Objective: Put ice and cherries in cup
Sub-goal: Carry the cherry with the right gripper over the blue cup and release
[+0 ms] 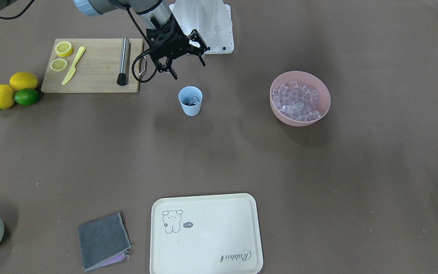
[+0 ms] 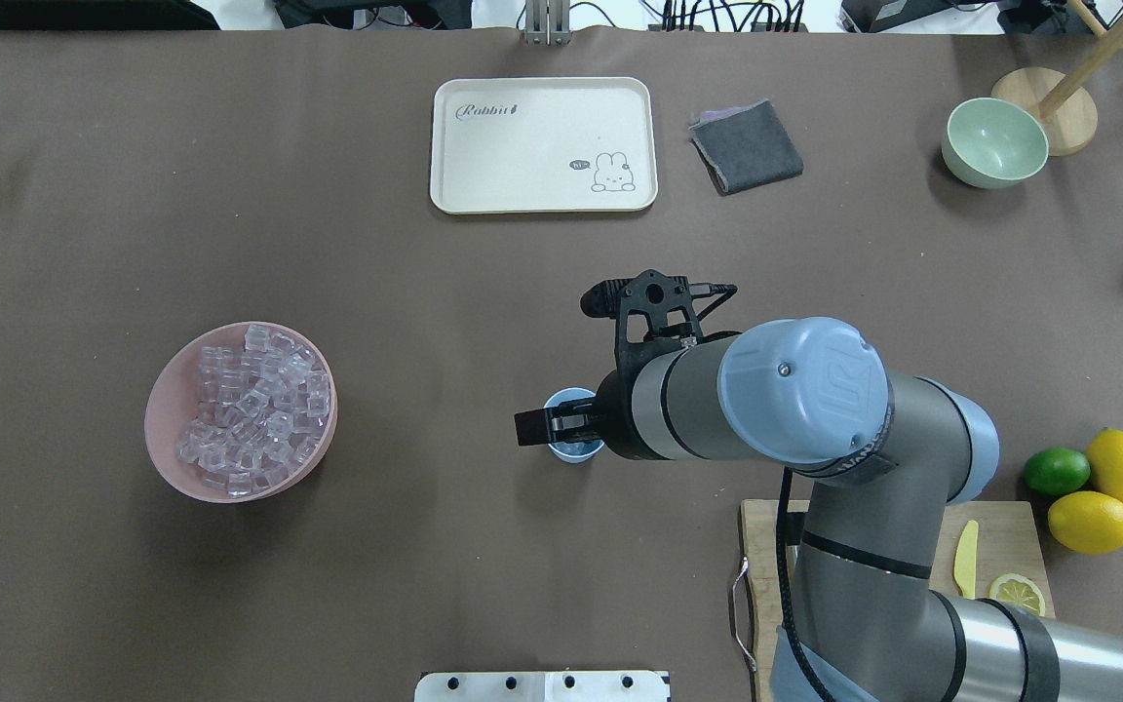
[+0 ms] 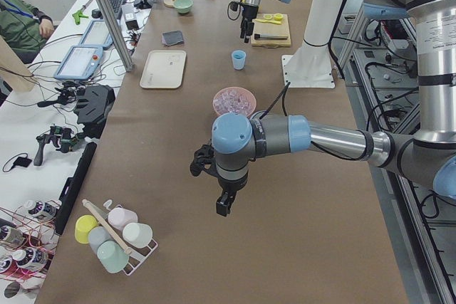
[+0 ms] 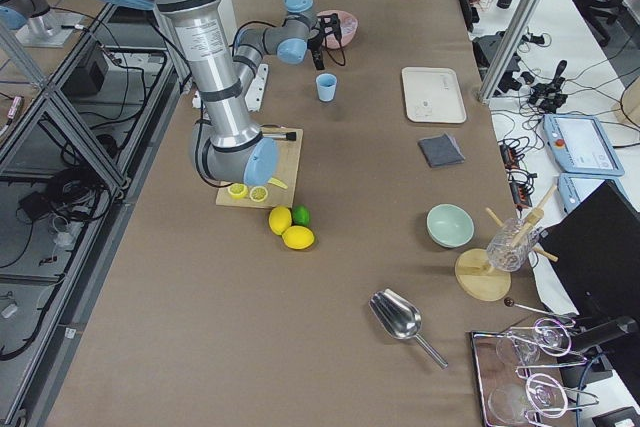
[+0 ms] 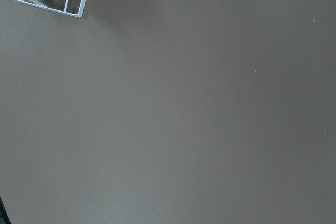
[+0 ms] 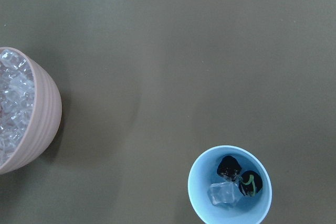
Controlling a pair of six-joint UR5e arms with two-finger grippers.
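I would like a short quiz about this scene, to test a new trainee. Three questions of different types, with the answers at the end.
1. True or false: the cup holds both ice and cherries.
2. The pink bowl stands on the robot's: A) left, B) right, C) directly behind it.
3. Fill in: the right gripper, beside the cup, has its jaws ____.

Key: 1 true; 2 A; 3 open.
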